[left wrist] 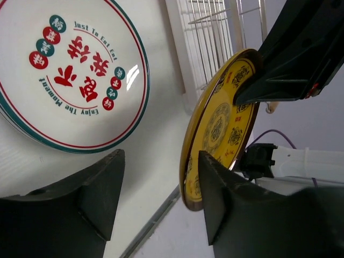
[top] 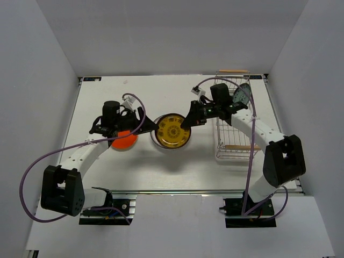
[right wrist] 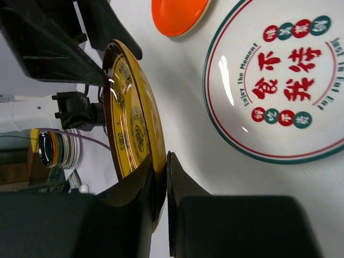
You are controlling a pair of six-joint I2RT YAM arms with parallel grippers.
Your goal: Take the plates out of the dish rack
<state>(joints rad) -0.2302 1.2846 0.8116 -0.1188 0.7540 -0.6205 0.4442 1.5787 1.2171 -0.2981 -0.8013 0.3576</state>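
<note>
White tabletop [top: 161,177], grey walls [top: 161,32] around. Right claw [right wrist: 164,169] clamped on yellow plate [top: 172,130] over white plate [left wrist: 70,70]; left claw [left wrist: 161,158] apart beside it. Wire dish rack [top: 235,147] far right, dark plate [top: 242,95] inside.

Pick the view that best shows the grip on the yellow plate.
Right wrist: right end effector pinches the yellow plate close up. Left wrist shows it obliquely; top external, only its face.

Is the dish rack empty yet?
No, one dark plate stands on edge at the far end of the dish rack.
</note>
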